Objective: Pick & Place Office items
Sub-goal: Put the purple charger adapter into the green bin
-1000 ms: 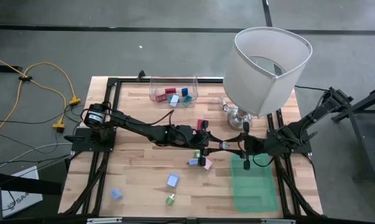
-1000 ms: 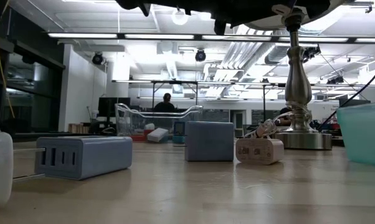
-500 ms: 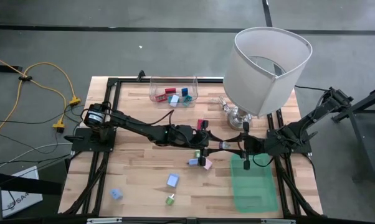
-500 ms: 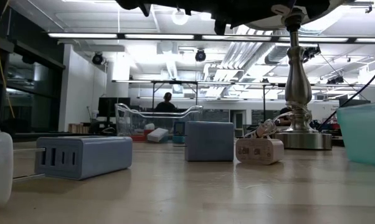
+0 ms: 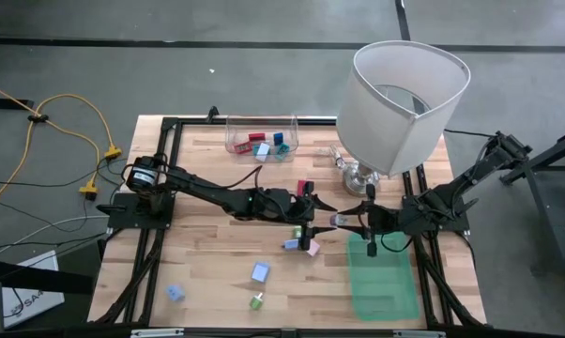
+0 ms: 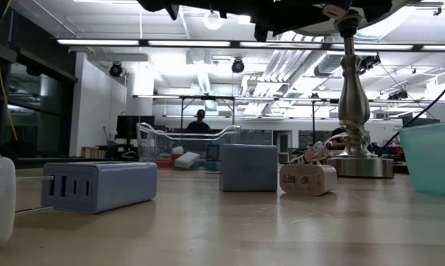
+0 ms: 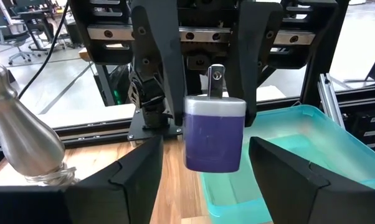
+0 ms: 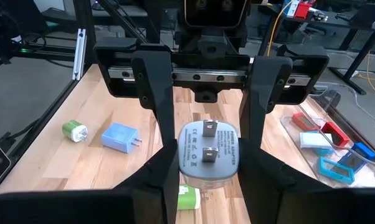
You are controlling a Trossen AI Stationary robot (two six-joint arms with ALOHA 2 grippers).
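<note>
Right gripper clamps a purple charger midair, facing the left gripper, whose parted fingers flank it without touching.

Open workshop hall: grey concrete floor, white ceiling with fluorescent strip lights, exposed ducts, yellow cable on floor, person standing far back.

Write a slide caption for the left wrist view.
Right tool grips a purple adapter; left tool stands open before it.
</note>
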